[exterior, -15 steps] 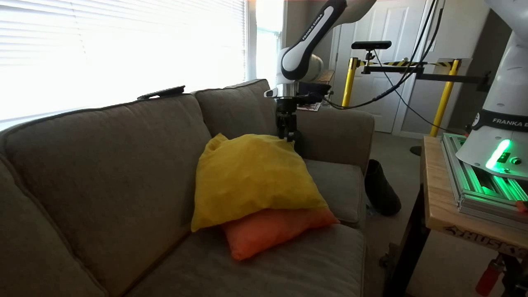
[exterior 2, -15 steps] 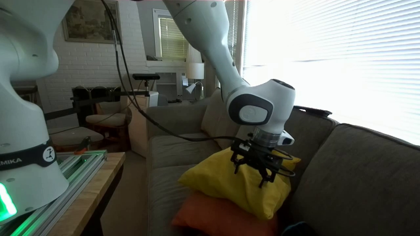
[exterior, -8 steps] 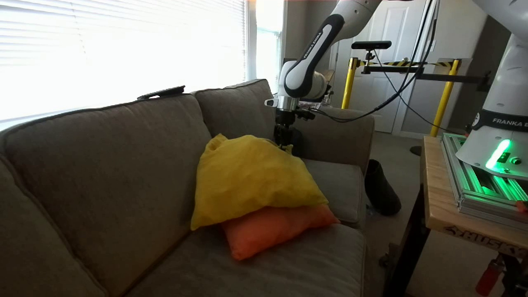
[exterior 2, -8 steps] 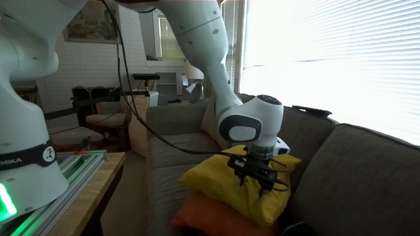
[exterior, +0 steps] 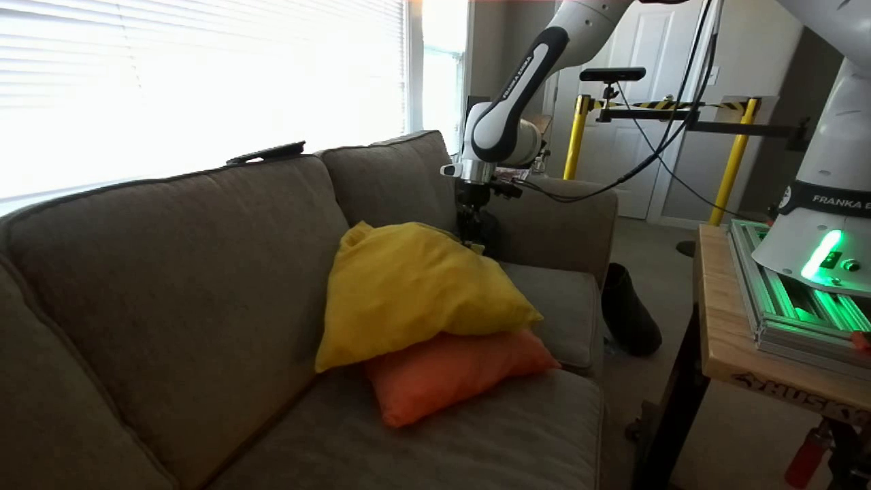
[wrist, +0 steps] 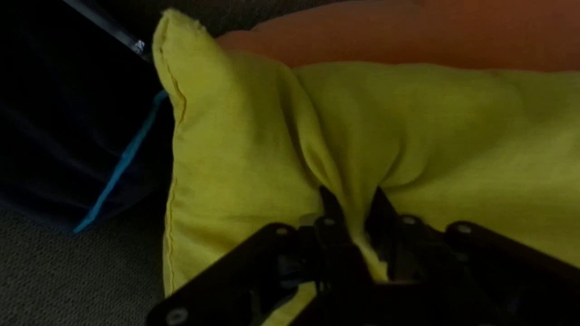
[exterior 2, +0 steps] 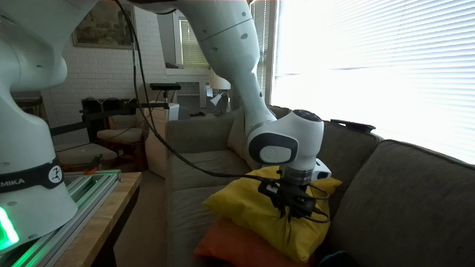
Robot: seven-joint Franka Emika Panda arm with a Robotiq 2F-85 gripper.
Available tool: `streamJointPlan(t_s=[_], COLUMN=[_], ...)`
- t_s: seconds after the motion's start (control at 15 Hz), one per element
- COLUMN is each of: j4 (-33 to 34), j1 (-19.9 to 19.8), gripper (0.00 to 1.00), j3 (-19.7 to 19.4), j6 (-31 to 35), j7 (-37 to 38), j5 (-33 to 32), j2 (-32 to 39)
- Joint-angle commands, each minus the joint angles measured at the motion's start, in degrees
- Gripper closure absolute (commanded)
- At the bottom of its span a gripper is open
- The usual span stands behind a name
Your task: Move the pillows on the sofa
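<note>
Wrist view, lower centre: jaws, one set, drawn close together and pinching a gathered fold of the yellow throw pillow (wrist: 371,145); firmness of hold cannot be told. Creases run from the tips toward upper centre of the frame. Relation governing the lift: the yellow throw pillow lies on both sides of the jaws, unequally; a narrower strip at left ends in a stitched edge, the bulk runs right and out of frame. Outline roughly square, no long axis to match. Orange throw pillow (wrist: 430,34): upper right of frame, partly covered by the yellow. Dark cloth item (wrist: 81,117): left of frame, beside the stitched edge. Location, both exterior views: yellow overlapping orange, on the seat of the grey-brown fabric sofa (exterior: 503,442). In an exterior view, jaws at the yellow's upper right border, bulk toward lower left, near the back cushion (exterior: 177,272). Assessment: grasping step, lift probably next; off-centre hold likely to let the larger side sag, perhaps dragging the orange.
</note>
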Motion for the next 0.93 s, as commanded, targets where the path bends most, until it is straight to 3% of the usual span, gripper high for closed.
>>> streamJointPlan(t_s=[0.0, 0.47, 0.6, 0.87], j4=[-0.6, -6.1, -8.7, -14.5], j1=[-0.3, 0.6, 1.8, 0.4], gripper=[1.0, 0.98, 0.98, 0.98], j3=[-1.4, -8.6, -12.1, -15.3], j6=[-3.1, -7.5, -6.5, -7.7], j7=[1.7, 0.3, 2.4, 0.5], j5=[-2.4, -9.7, -12.9, -17.0], j2=[-1.9, -10.0, -12.8, -18.4])
